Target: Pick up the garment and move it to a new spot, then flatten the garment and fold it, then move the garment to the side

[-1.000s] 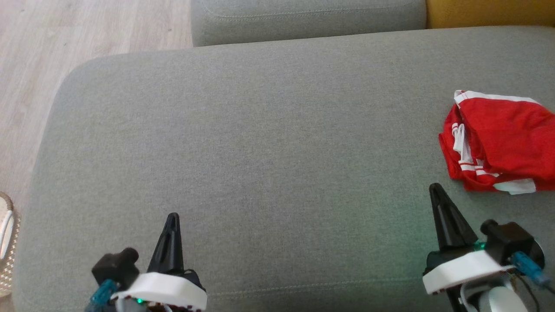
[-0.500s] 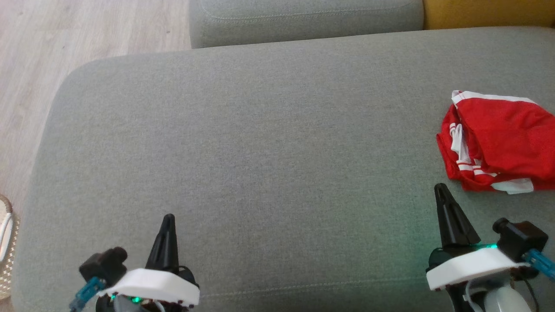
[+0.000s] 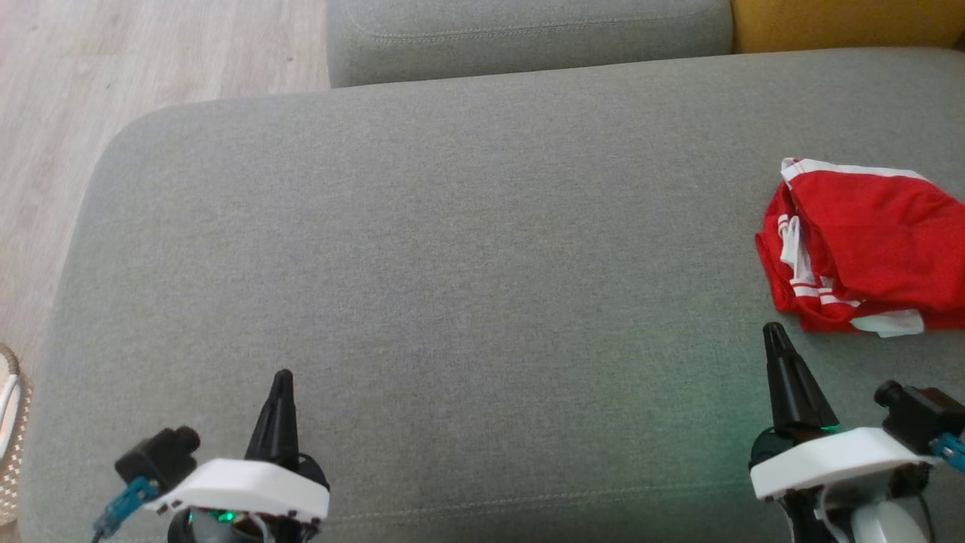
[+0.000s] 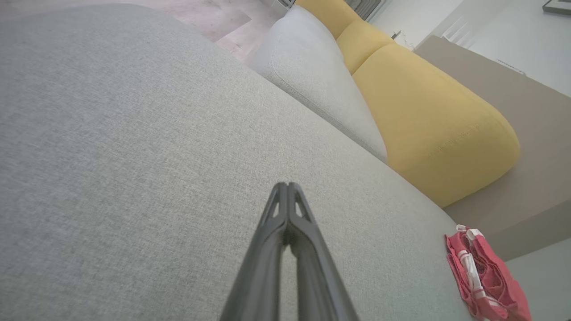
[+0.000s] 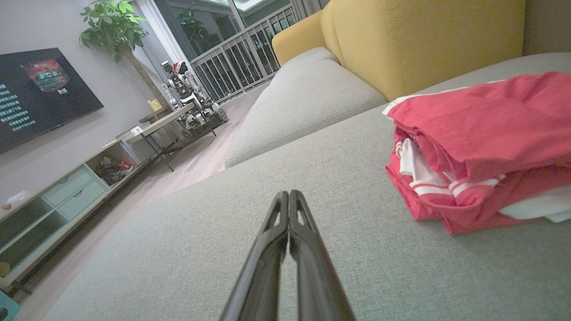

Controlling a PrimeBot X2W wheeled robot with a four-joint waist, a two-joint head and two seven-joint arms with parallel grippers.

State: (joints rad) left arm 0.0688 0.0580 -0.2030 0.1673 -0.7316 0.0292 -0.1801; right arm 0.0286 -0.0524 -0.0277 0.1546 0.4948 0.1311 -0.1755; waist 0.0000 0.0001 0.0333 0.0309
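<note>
Garment (image 3: 867, 241) unmoved | left hand (image 3: 283, 373) drifted outward | right hand (image 3: 770, 328) too

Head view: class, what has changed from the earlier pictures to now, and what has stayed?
The left gripper has drifted slightly left and the right gripper slightly right, so they stand a little further apart. The small slide of the whole picture is the camera's. Nothing was grasped or released: both grippers stay shut and empty, and the red garment lies untouched on the grey cushion.
</note>
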